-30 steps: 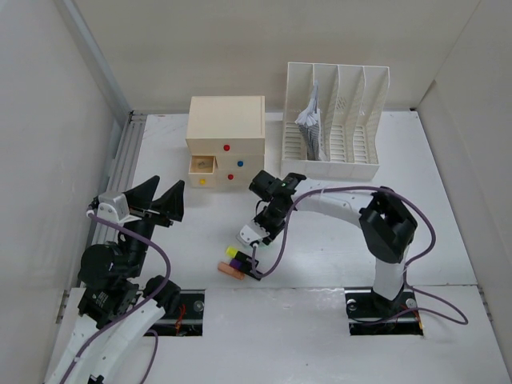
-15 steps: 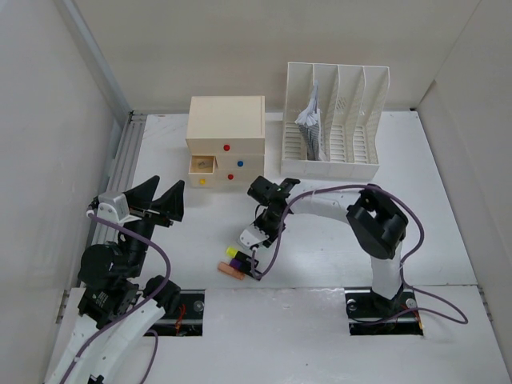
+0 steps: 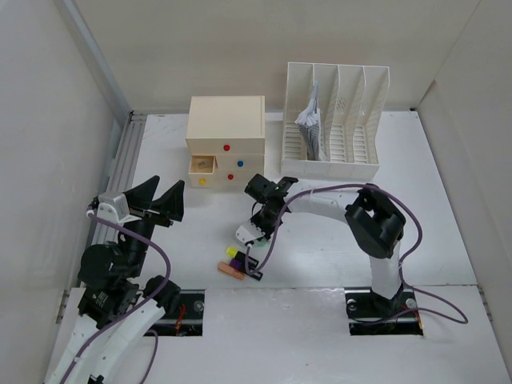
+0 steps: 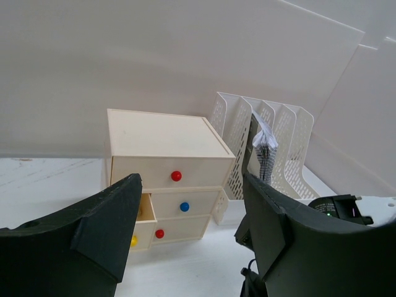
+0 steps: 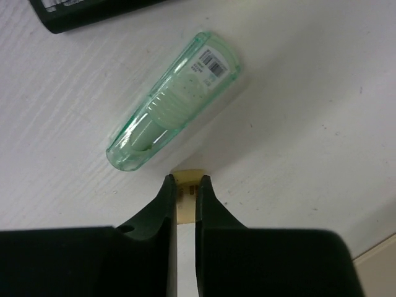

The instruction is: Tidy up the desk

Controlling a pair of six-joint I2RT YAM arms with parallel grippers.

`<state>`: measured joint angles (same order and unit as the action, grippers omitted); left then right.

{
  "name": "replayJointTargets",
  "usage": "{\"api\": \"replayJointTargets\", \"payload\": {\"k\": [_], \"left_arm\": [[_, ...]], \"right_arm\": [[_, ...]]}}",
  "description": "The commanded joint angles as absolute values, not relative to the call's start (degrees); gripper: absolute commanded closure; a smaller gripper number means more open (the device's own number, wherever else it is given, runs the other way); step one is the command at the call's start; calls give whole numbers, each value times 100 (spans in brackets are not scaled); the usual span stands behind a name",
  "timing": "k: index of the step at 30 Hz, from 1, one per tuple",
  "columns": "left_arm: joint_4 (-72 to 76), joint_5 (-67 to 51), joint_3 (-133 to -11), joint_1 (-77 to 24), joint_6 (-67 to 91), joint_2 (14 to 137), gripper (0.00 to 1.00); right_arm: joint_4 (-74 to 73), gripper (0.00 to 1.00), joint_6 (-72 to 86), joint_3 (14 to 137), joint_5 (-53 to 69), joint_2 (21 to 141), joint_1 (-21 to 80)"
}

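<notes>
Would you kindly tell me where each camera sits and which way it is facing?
Top external: above and behind the bases, looking down on the desk; left arm and right arm show.
Left wrist: on the left gripper, facing the drawer box and file rack; its open fingers show.
Right wrist: looking down at a green case; right gripper pinches a cream strip.
Shared: top and left wrist both show drawer box and file rack.

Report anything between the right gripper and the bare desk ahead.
A clear green case lies on the desk just beyond the right gripper, which pinches a small cream piece; a black item lies farther on.
</notes>
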<state>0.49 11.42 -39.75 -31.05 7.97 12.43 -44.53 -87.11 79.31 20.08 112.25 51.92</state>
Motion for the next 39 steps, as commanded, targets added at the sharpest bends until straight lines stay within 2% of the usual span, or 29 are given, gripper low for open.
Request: {"api": "replayJointTargets", "payload": {"k": [1, 11, 19, 26, 34, 35, 39], "left_arm": [[246, 1143, -3955, -3120, 791, 1204, 36], [246, 1143, -3955, -3120, 791, 1204, 36], [246, 1195, -3955, -3120, 791, 1204, 36], [194, 1248, -3955, -3120, 791, 1318, 36], [193, 1301, -3955, -3120, 791, 1318, 36], [193, 1301, -3955, -3120, 791, 1318, 36], [193, 1301, -3955, -3120, 791, 1318, 36]], "right_arm": [[-4403, 98, -8368, 8296, 2135, 11277, 5212], [-2629, 97, -5732, 9843, 2110, 10942, 5212], [-1978, 96, -3861, 11274, 1485, 11609, 5212], [-1855, 96, -3437, 12233, 1345, 12322, 5212], [-1688, 96, -3322, 12445, 1108, 12779, 5212], [-1688, 94, -3322, 12498, 1107, 12779, 5212], [-1687, 72, -3322, 12551, 1055, 12832, 5212]]}}
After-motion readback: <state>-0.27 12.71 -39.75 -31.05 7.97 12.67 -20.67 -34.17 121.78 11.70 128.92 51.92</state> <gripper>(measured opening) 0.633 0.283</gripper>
